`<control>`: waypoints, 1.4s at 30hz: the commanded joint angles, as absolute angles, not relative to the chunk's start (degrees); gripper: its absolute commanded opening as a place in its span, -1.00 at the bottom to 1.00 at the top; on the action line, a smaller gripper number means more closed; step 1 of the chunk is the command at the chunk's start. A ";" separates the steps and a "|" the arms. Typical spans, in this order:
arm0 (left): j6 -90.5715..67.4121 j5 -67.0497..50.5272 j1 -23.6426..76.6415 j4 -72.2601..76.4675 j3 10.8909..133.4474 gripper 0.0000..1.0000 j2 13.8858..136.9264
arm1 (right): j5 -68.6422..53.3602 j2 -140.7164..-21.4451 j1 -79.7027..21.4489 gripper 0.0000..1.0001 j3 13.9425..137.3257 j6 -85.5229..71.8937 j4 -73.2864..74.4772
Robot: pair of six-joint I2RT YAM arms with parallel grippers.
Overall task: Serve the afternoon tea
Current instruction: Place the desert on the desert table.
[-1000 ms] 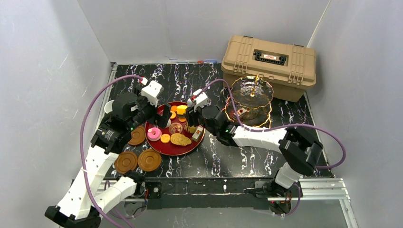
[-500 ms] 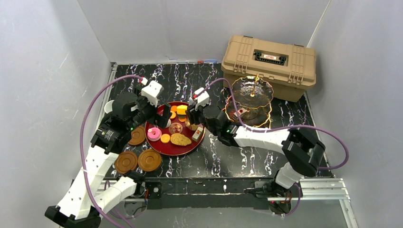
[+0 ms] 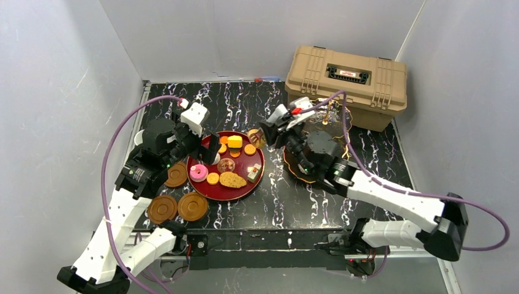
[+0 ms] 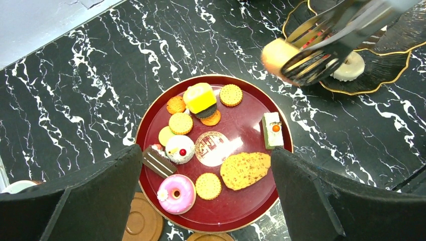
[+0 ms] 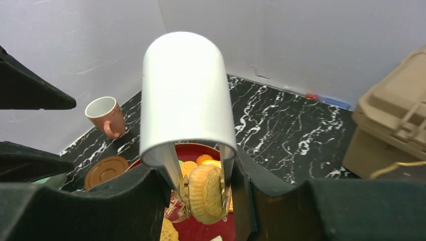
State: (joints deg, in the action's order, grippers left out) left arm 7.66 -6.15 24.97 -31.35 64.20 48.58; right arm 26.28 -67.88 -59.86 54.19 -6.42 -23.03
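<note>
A red tray holds several pastries, among them a pink doughnut and a large oval biscuit. My left gripper hangs open above the tray's far left part, holding nothing. My right gripper is shut on metal tongs. The tongs pinch a tan muffin, lifted over the tray's far right edge. The dark stand's bottom tier carries a white doughnut. In the top view my right arm hides most of the stand. A pinkish cup stands at the far left.
A tan case sits at the back right, behind the stand. Brown saucers lie left of the tray near my left arm. Grey walls close in on both sides and the back.
My right arm has risen from the tray with the muffin in the tongs and swung back and to the right, in front of the stand. The left arm has not moved.
</note>
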 commanded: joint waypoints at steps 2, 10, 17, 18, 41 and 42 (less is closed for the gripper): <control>7.56 -7.09 24.79 -31.44 66.36 0.96 47.92 | 31.55 -58.82 -59.68 -0.97 54.17 -4.26 -13.49; 7.46 -7.63 24.80 -31.48 66.92 0.96 48.28 | 39.02 -47.50 -59.68 -0.97 52.77 -2.33 -2.06; 7.41 -7.99 24.79 -31.57 67.76 0.96 48.78 | 42.72 -41.31 -59.68 -0.97 53.14 -2.02 7.27; 7.45 -8.07 24.79 -31.62 67.83 0.96 48.78 | 43.29 -40.70 -59.68 -0.97 53.26 -2.04 8.43; 7.22 -11.34 24.79 -32.61 69.31 0.96 50.39 | 52.73 -36.50 -59.68 -0.74 46.88 2.98 6.23; 7.21 -11.49 24.80 -32.61 69.39 0.96 50.51 | 52.80 -36.74 -59.68 -0.63 46.78 2.84 6.16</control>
